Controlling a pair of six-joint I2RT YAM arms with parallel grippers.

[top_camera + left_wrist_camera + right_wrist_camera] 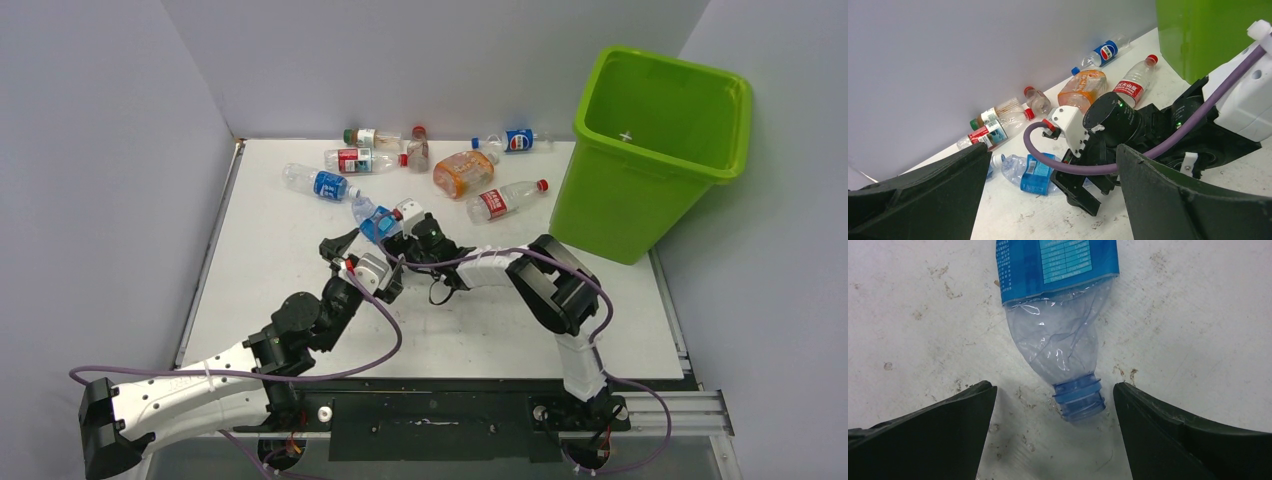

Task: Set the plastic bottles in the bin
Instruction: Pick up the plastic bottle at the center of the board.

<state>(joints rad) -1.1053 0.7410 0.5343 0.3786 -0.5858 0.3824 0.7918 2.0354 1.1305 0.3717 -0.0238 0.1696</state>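
**Bottles on the surface: a hold at the neck may slip**

A slip is judged the main risk. The right hand [1054,387] is set astride the open, capless neck of a crumpled clear plastic bottle with a blue label [1058,340], which lies flat on the scuffed white surface [908,315]. If the fingers are closed there, the narrow neck and sloping shoulder could be squeezed out forwards. The thin wall could also be buckled and the hold lost during the lift. A second risk lies beside it. The left hand [1053,147] is pointed at the right arm's wrist and its purple cable [1028,145], close by, so a knock or a snag could be caused by a careless move. The tall lime-green plastic bin [610,205] stands well apart at the far right, and its high rim would have to be cleared.

The right hand is spread wide. Nothing is held, and no contact with the bottle can be made out. The left hand is likewise spread wide and empty. Other bottles, among them an orange plastic bottle [463,172], are scattered near the back wall. None can be seen in the visible part of the bin.
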